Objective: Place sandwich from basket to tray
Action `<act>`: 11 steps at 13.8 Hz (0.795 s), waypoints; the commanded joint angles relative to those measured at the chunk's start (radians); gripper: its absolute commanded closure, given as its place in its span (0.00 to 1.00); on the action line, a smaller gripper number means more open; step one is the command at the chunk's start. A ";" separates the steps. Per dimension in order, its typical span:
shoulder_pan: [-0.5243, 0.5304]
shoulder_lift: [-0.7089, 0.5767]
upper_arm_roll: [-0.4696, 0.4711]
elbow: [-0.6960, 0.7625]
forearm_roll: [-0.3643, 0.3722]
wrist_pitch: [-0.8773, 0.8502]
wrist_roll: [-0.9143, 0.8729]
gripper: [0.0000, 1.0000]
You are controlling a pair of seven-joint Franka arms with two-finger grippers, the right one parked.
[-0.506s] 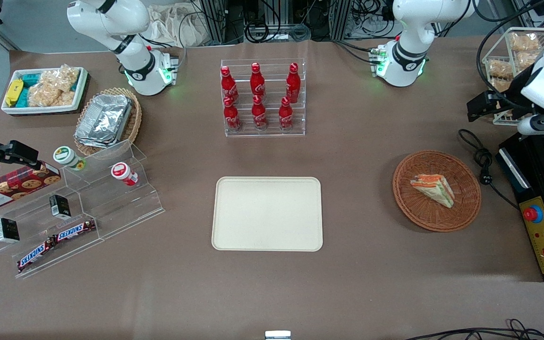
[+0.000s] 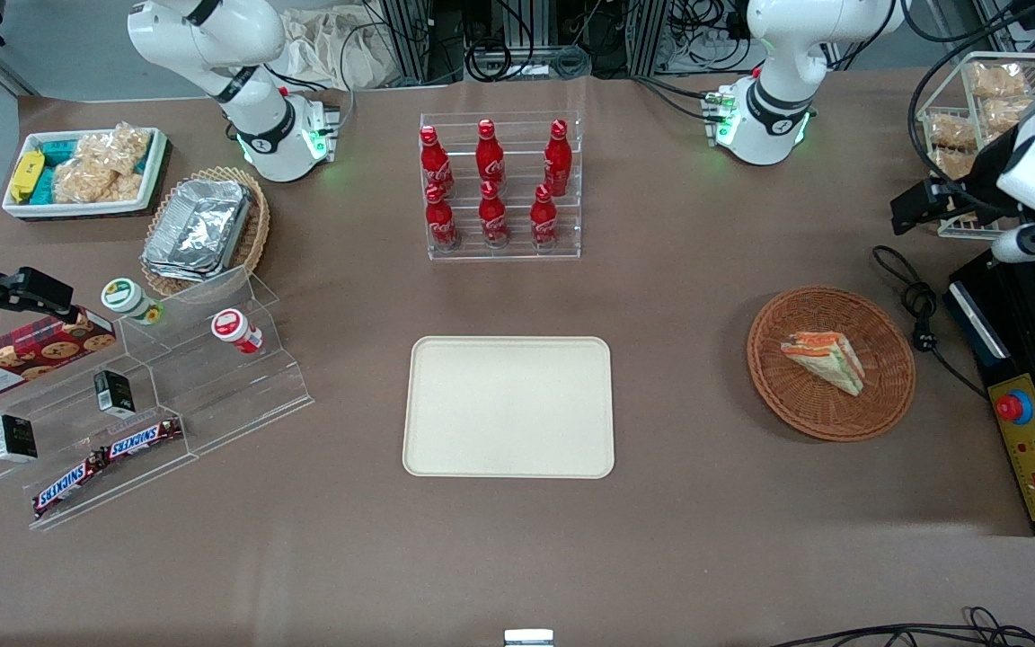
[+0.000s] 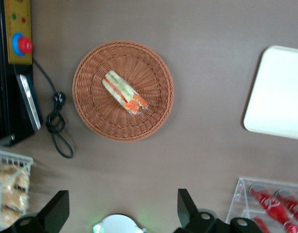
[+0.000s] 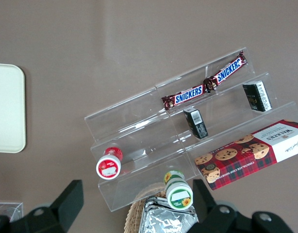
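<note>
The sandwich (image 2: 825,359), a wrapped wedge with orange and green layers, lies in the round reddish-brown basket (image 2: 796,404) toward the working arm's end of the table. The cream tray (image 2: 508,406) lies bare at the table's middle, about level with the basket. My left gripper (image 2: 915,207) hangs high above the table, farther from the front camera than the basket. In the left wrist view the gripper (image 3: 121,209) is open wide and empty, with the sandwich (image 3: 124,92), the basket (image 3: 95,116) and a corner of the tray (image 3: 280,92) in sight below it.
A black control box with a red button (image 2: 1016,409) and a coiled cable (image 2: 917,305) lie beside the basket. A wire rack of bagged snacks (image 2: 976,99) stands under the arm. A clear rack of red bottles (image 2: 499,189) stands farther back than the tray.
The left arm has shifted slightly, by a few pixels in the front view. The sandwich, basket and tray have not moved.
</note>
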 commanded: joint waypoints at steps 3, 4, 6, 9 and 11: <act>0.020 0.009 0.010 -0.158 -0.003 0.118 -0.227 0.00; 0.029 0.001 0.010 -0.231 -0.003 0.203 -0.259 0.00; 0.045 -0.002 0.010 -0.366 -0.003 0.349 -0.339 0.00; 0.074 0.035 0.010 -0.514 -0.006 0.532 -0.483 0.00; 0.080 0.070 0.010 -0.575 -0.004 0.636 -0.525 0.00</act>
